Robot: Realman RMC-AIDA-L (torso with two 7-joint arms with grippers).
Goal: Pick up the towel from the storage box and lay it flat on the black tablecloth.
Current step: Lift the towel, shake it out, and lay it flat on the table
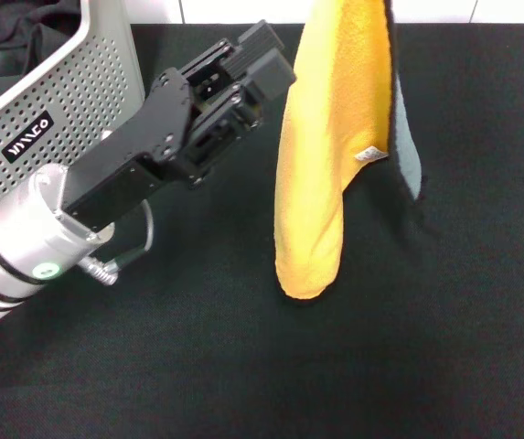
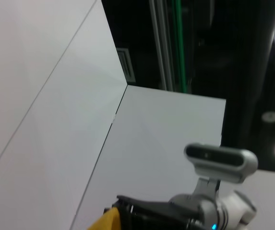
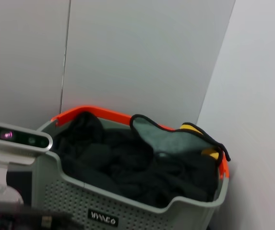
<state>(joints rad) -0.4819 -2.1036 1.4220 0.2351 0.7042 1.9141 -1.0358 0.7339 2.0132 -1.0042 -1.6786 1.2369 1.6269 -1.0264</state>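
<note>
The towel (image 1: 321, 155) is out of the storage box (image 1: 79, 87) and hangs above the black tablecloth (image 1: 426, 347), orange-yellow face toward the head camera; laying it flat remains. Its long axis runs vertically, rounded lower end pointing down and about touching the surface. The holder at its top is out of frame, but the right gripper is closed on the towel there. The left gripper (image 1: 263, 57) hovers just beside the towel, jaws apart, holding nothing.
</note>
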